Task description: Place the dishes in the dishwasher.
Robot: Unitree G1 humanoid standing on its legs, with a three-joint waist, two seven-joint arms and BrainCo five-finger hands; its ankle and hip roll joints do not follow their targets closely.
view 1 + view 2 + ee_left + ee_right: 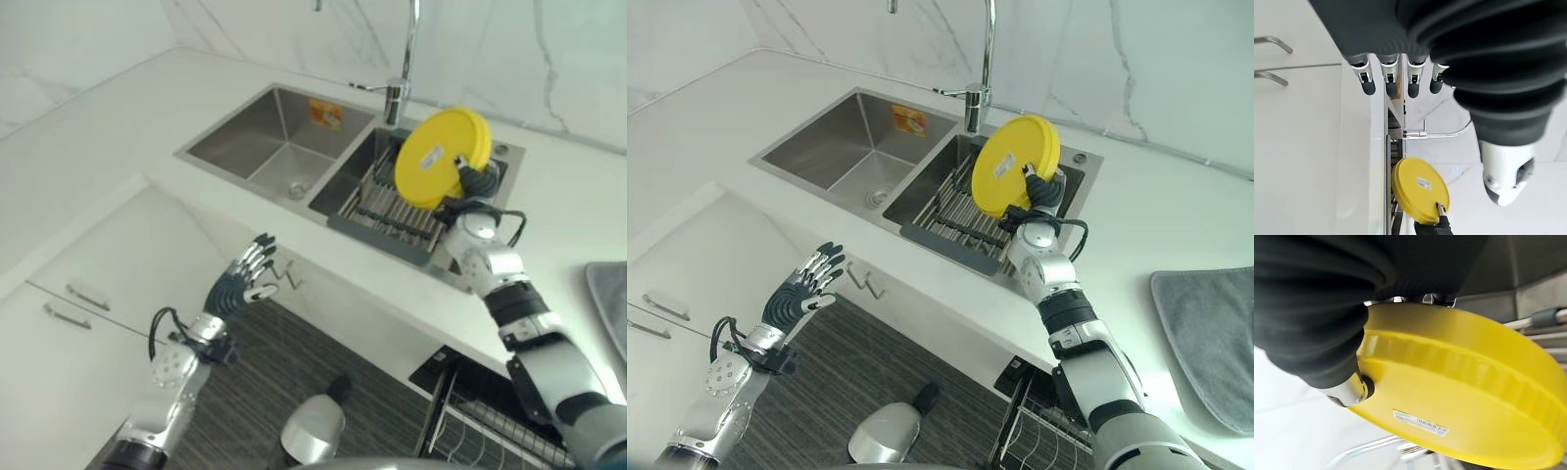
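A: Where is the plate?

B: The yellow plate [441, 157] is up on edge above the rack [392, 213] in the right basin of the sink [265, 137], its underside with a small label facing out. It tilts toward the tap [404, 69] and is lifted clear of the rack bars.

A: Who holds it?

B: The right hand [472, 182]. Its thumb presses the plate's underside near the rim and the fingers go over the rim to the other face, so it is pinched between them. The right wrist view shows the thumb tip [1354, 387] against the yellow surface.

A: And the left hand?

B: The left hand [245, 277] is held out level in front of the white cabinet [127, 264], at about counter [108, 127] height, well apart from the sink. Its fingers are straight and slightly spread, holding nothing. In its wrist view the fingertips [1391, 89] line up beside the cabinet front.

A: Anything else about?

B: A grey mat [1205, 333] lies on the counter to the right of the sink. A wire rack [490, 431] of the dishwasher shows low down under the counter edge.
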